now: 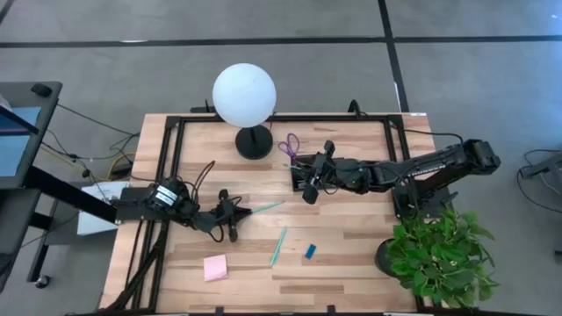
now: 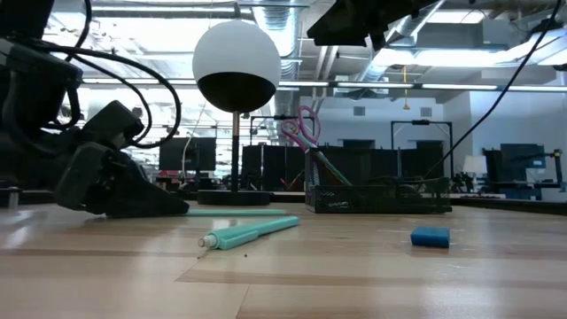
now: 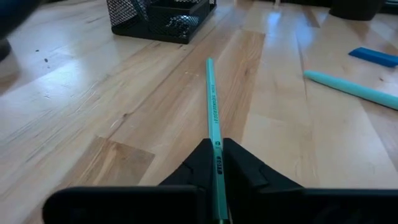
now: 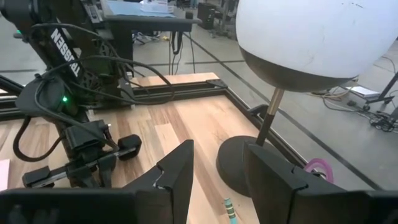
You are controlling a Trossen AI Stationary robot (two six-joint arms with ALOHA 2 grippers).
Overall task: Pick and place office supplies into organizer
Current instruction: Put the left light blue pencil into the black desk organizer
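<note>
1. We see the left gripper [image 3: 217,163] low on the wooden table [image 1: 351,263]. Its two dark fingers are pinched tight on a thin teal pen [image 3: 212,106]. The pen lies flat, so the gripper has to come down low to grab it by one end.
2. The right gripper [image 4: 217,177] hangs over the organizer [image 1: 303,178]. Its fingers are apart and hold nothing. We think it waits there, out of the way.
3. The organizer is a black box made of wire mesh, near the round lamp base [image 1: 255,142]. The purple-handled scissors [image 2: 304,124] stand up in it, handles on top.
4. A fatter teal pen [image 1: 278,246] and a small blue eraser [image 1: 310,251] lie loose on the table. A square pink sticky-note pad [image 1: 215,267] lies near the front edge.
5. The wood looks smooth, so we think the thin pen could slide or tip when lifted by its end.
</note>
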